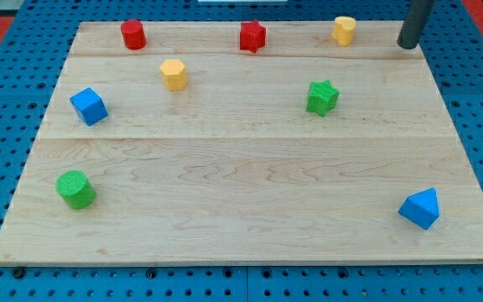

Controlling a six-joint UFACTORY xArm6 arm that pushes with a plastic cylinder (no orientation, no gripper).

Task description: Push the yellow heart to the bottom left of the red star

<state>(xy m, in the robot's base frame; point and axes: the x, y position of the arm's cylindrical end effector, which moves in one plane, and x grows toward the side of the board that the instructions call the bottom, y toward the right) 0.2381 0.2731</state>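
Observation:
The yellow heart (344,29) sits near the board's top edge, right of centre. The red star (252,36) stands to its left, also near the top edge, with a clear gap between them. My tip (407,44) rests at the board's top right corner, to the right of the yellow heart and apart from it. It touches no block.
A red cylinder (132,33) is at the top left. A yellow hexagon (173,74) lies below it to the right. A blue cube (88,106) and a green cylinder (75,189) are at the left. A green star (322,96) is right of centre, and a blue block (420,208) is at the bottom right.

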